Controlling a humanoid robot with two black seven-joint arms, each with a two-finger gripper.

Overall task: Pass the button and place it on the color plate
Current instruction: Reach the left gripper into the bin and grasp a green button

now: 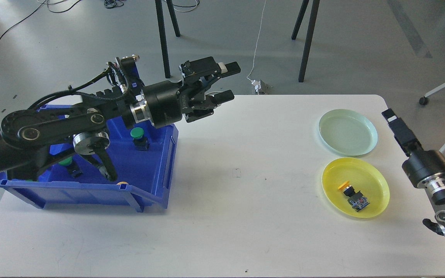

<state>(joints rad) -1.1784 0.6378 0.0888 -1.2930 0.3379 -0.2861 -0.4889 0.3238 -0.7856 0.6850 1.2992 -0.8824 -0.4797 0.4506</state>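
- Low on the right of the frame sits a yellow plate (355,187) on the white table (245,216). A yellow button (353,195) lies inside it, on its side.
- At the right edge, the right gripper (394,123) is dark and seen end-on. I cannot tell if it is open or closed. It holds nothing I can see.
- On the left is a blue bin (145,193). A green button (138,135) stands in it, and another green button (67,162) peeks out under the arm.
- Just above the yellow plate is a pale green plate (348,132).
- Upper middle, the left gripper (228,82) hangs over the table with its two fingers spread apart and nothing between them.
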